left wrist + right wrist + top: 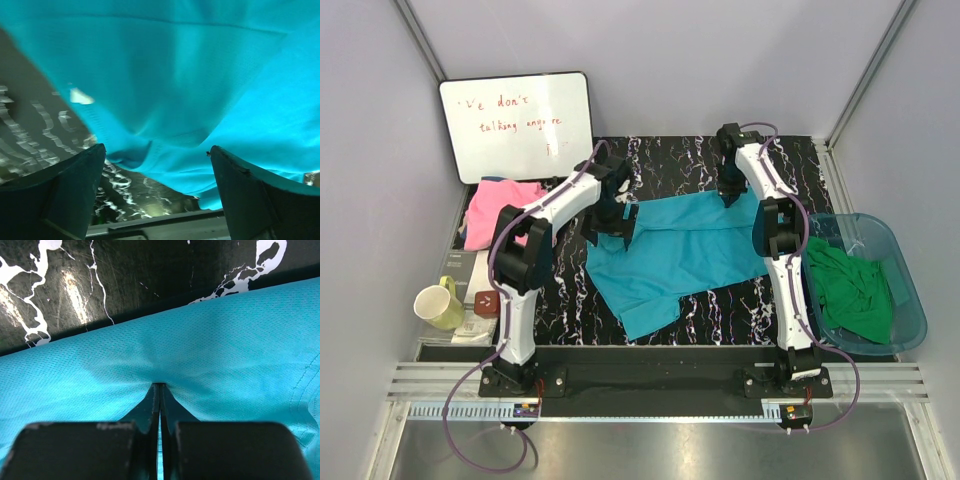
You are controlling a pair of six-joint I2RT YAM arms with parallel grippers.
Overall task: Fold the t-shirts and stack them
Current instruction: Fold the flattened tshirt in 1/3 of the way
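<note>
A teal-blue t-shirt [680, 250] lies spread across the black marbled table [560, 290]. My left gripper [610, 222] is at its left edge, jaws wide open, with the cloth [190, 90] bulging between the fingers [65, 195] but not pinched. At the shirt's far right edge my right gripper [730, 190] is shut on a fold of the teal cloth [210, 355], which puckers at the fingertips [160, 387]. A pink t-shirt [500, 205] lies at the far left. A green t-shirt [850, 285] fills the tub.
A translucent blue tub [910, 320] stands at the right. A whiteboard [515, 125] leans at the back left. A yellow-green mug [440, 303] and a dark booklet [470, 275] sit at the left edge. Grey walls close in on both sides.
</note>
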